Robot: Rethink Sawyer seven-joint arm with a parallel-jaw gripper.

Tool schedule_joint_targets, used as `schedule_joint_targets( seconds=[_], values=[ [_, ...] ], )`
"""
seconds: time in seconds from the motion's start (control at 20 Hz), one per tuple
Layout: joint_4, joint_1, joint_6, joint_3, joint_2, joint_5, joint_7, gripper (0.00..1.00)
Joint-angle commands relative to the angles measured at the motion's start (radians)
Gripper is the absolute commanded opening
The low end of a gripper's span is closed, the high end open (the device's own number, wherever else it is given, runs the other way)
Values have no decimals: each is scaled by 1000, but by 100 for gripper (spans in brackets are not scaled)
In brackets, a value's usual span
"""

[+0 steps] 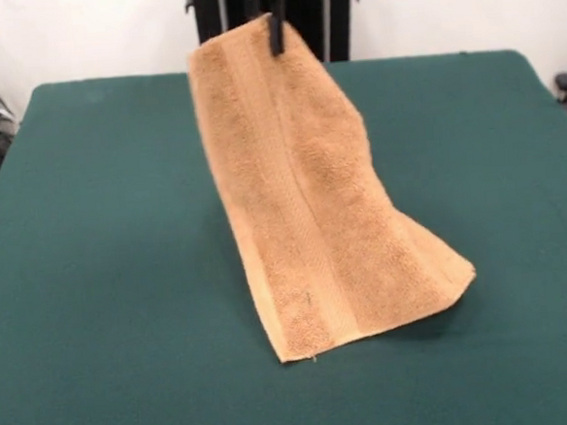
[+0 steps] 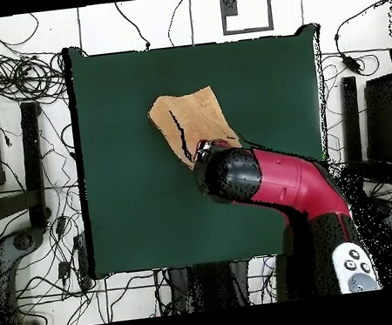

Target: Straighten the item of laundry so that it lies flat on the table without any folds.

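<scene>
Towel point(image 1: 313, 220) hangs from gripper point(image 1: 276, 33); overhead, arm point(image 2: 281, 182) hides grip.

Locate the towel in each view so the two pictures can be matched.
Front view: the towel hangs at centre from the gripper, its bottom edge on the table.
Overhead view: towel above centre, beside the red arm.
Shared landmark: the gripped end.

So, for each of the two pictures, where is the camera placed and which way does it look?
Front view: across the table, facing the robot; gripper shut on the lifted towel.
Overhead view: above, looking straight down; the red arm enters from the bottom edge, over part of the towel.
Shared: towel and green table.
</scene>
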Motion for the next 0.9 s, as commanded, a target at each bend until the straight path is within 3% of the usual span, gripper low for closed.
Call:
schedule_joint_targets(
  seconds=[0.05,0.5,0.9],
  values=[
    [68,-52,-106,121,54,-16,12,0],
    [50,-161,-206,196,119,-124,-66,0],
    [47,-220,-259,263,150,-186,-43,0]
  ],
)
